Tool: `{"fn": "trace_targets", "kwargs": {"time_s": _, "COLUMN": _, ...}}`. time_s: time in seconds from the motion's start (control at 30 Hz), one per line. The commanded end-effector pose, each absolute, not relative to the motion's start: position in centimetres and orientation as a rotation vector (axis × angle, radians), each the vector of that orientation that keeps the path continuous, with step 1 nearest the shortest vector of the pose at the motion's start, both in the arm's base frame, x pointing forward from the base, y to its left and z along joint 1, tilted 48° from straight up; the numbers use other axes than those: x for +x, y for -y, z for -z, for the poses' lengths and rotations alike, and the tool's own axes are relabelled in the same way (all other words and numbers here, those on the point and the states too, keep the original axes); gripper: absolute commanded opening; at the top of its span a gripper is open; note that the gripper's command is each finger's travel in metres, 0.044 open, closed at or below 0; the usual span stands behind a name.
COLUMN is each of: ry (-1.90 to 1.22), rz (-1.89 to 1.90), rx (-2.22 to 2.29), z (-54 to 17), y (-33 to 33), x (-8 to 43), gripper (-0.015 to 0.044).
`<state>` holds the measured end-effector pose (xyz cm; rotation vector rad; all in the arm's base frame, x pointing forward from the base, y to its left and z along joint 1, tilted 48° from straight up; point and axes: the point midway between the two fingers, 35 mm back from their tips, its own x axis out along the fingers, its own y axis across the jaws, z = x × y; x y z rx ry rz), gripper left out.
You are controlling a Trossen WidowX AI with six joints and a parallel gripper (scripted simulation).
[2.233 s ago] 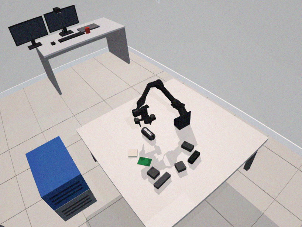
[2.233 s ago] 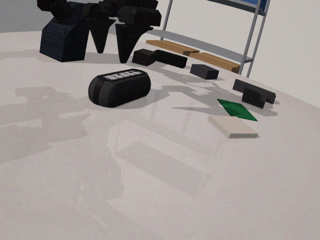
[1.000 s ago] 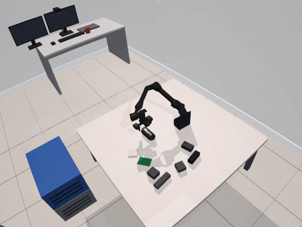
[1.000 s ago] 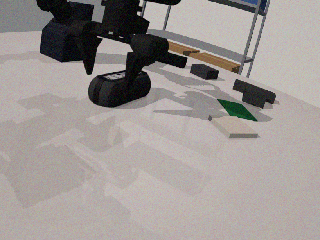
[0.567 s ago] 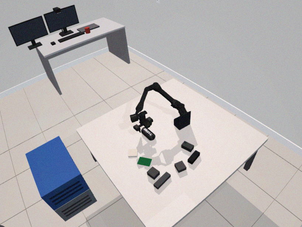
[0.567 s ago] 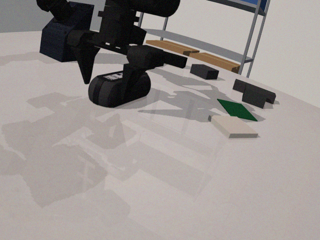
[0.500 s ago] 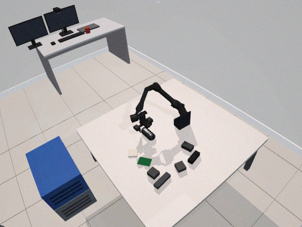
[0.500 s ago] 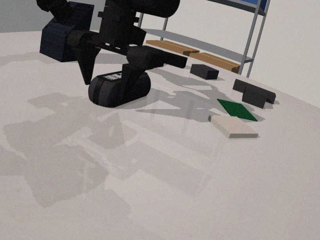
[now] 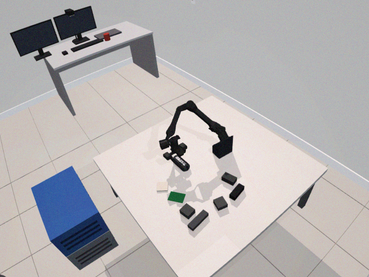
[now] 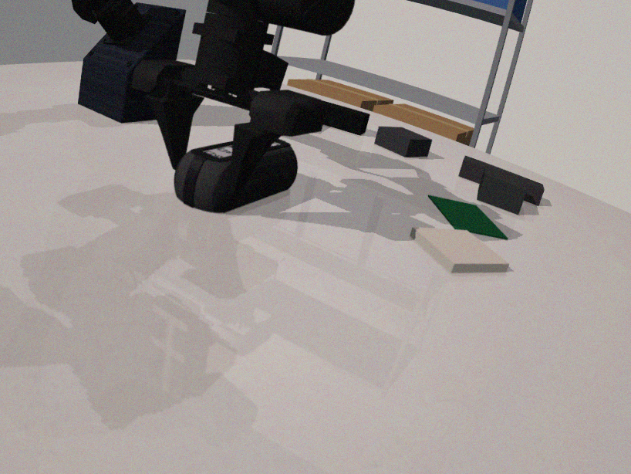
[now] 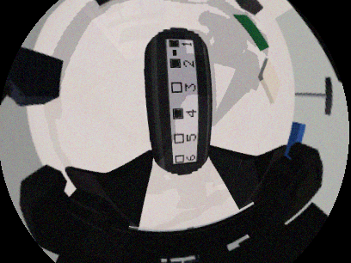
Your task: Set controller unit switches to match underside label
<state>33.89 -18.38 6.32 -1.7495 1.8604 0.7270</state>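
The dark grey rounded controller unit [image 9: 185, 168] [image 10: 262, 176] [image 11: 156, 86], label up on the bench, was gripped across one end by the black parallel-jaw gripper [image 9: 175, 157] [image 10: 204, 165] [image 11: 181, 151], its long axis running from six to twelve o'clock ahead of the fingers in the wrist view.

Bench layout, exterior view

Controller unit [image 9: 182, 164] [image 10: 254, 176] [image 11: 156, 94] between my fingers [image 10: 175, 132], circuit board [image 9: 176, 196] [image 10: 467, 216] [image 11: 251, 32] right (flat on bench [image 9: 268, 178] [image 10: 356, 382] [image 11: 107, 86]).

On the counter [image 9: 268, 178] [image 10: 458, 382], a cream block [image 9: 162, 186] [image 10: 460, 251] [image 11: 270, 82] lies near a green board [image 9: 176, 196] [image 10: 467, 216] [image 11: 251, 32].
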Motion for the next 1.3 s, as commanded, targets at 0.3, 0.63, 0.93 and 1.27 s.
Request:
{"fn": "trace_targets", "kwargs": {"time_s": 0.3, "ry": -1.859, "rz": -0.731, "rx": -1.751, "z": -6.5, "y": 17.8, "x": 33.9, "gripper": 0.0336}}
{"fn": "trace_targets", "kwargs": {"time_s": 0.63, "ry": -1.858, "rz": -0.731, "rx": -1.751, "z": -6.7, "y": 17.3, "x": 34.0, "gripper": 0.0336}}
{"fn": "trace_targets", "kwargs": {"time_s": 0.93, "ry": -1.858, "rz": -0.732, "rx": -1.751, "z": -6.9, "y": 16.8, "x": 34.0, "gripper": 0.0336}}
{"fn": "trace_targets", "kwargs": {"time_s": 1.27, "ry": -1.858, "rz": -0.732, "rx": -1.75, "z": -7.2, "y": 16.1, "x": 34.0, "gripper": 0.0335}}
